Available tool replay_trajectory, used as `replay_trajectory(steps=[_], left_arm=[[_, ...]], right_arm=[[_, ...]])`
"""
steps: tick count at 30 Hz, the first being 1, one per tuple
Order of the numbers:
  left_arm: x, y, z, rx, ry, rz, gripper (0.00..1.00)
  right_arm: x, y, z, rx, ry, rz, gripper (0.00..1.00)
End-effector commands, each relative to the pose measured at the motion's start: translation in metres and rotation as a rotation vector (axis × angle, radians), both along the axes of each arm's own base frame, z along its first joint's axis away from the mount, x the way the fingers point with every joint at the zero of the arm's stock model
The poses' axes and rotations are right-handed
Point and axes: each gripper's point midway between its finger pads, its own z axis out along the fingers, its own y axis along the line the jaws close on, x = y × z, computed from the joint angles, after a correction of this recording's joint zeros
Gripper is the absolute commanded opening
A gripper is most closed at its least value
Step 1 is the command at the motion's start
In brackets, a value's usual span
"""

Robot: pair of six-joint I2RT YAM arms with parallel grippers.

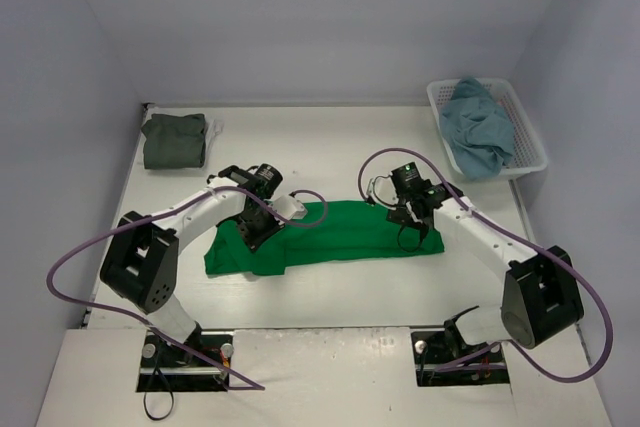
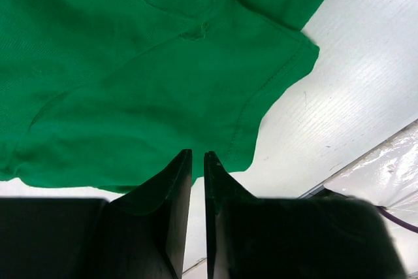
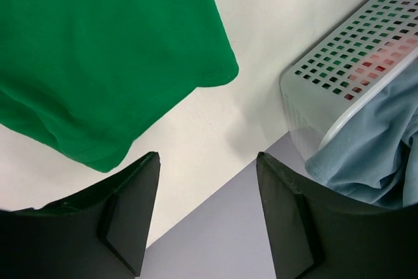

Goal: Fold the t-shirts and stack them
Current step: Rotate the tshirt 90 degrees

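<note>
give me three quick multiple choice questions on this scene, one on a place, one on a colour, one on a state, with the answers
1. Where is the blue shirt?
A) at the far left corner
B) in the basket
C) in a gripper

2. What colour is the shirt between the arms?
A) white
B) red
C) green

3. The right gripper is:
A) open and empty
B) shut on cloth
C) shut on the basket

Answers:
1 B: it lies heaped inside the basket's walls.
2 C: it shows bright green in all three views.
3 A: its fingers stand wide apart with nothing between them.
</note>
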Motion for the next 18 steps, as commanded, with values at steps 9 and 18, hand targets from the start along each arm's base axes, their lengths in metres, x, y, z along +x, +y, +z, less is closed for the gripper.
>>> replay_trajectory(steps=[9, 18], left_arm=[[0.02, 0.0, 0.003, 0.023, -0.076, 0.037, 0.08], [0.055, 0.003, -0.014, 0.009, -0.094, 0.147, 0.0]], right_arm=[[-0.007, 0.035, -0.051, 0.185, 0.154, -0.015, 0.03], [-0.005, 0.048, -0.085, 0.211, 0.246, -0.021, 0.0]])
